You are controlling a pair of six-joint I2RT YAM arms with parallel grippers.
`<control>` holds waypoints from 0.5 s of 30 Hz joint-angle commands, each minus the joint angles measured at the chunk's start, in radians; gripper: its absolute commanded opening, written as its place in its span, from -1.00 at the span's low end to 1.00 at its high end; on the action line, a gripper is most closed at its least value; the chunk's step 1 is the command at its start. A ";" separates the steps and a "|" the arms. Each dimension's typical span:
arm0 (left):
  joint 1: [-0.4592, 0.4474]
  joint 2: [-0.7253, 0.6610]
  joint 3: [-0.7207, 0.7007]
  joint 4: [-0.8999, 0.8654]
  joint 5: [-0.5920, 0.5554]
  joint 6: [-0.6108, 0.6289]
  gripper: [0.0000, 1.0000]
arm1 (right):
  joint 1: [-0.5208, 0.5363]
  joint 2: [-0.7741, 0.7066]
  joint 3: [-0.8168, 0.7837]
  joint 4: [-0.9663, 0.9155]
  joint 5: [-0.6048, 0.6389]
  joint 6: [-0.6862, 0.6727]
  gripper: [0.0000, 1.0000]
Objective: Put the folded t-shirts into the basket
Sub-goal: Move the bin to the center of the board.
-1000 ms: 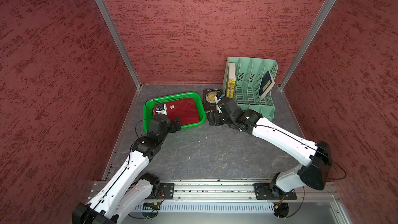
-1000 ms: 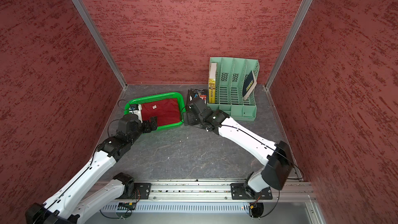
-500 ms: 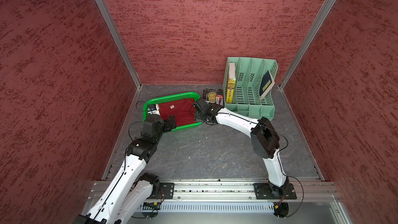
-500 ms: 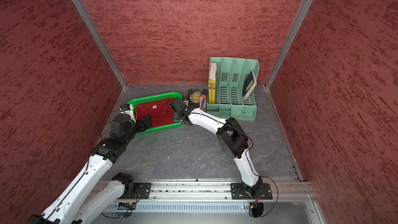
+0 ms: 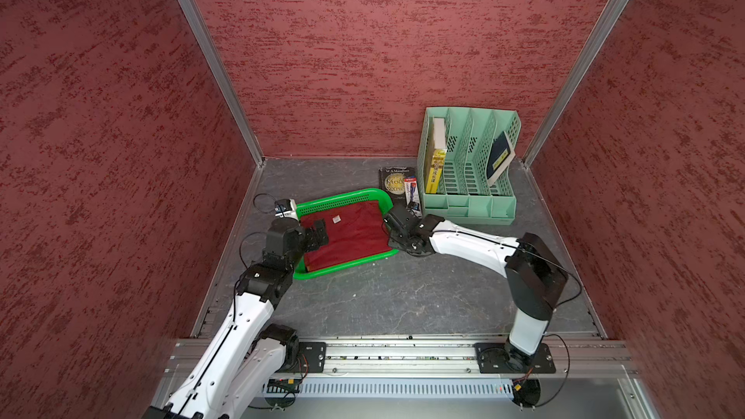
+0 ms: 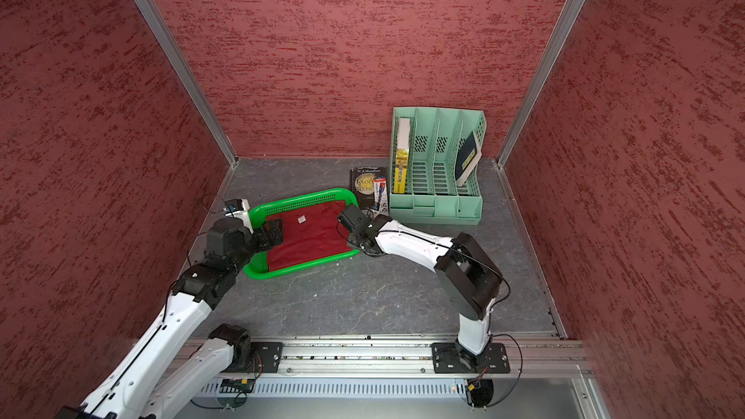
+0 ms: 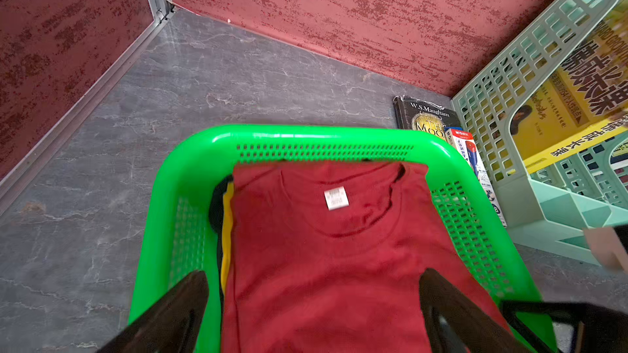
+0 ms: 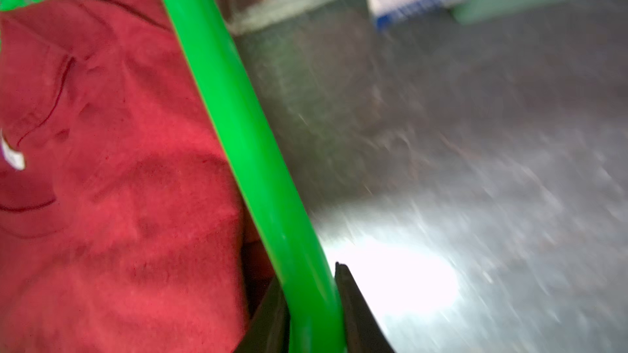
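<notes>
I saw mottled red walls (image 5: 363, 54) boxing in a grey marbled floor (image 5: 403, 296); a mint file organiser (image 5: 467, 199) stood at one o'clock.

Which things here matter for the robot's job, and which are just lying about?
For the job: green basket; dark red t-shirt on top, yellow t-shirt and black t-shirt beneath; right claw gripping the rim; left claw open.
Lying about: mint file organiser, black book, small box.

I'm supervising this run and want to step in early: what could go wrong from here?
The right gripper has its jaws on the basket rim: a pull could tilt it and shift the red t-shirt. The left gripper hangs open well above that t-shirt and, if lowered, could snag and unfold it.
</notes>
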 commanded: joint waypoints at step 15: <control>0.007 0.010 -0.072 0.120 0.020 0.012 0.99 | -0.015 -0.671 -0.540 -0.329 0.165 0.291 -0.60</control>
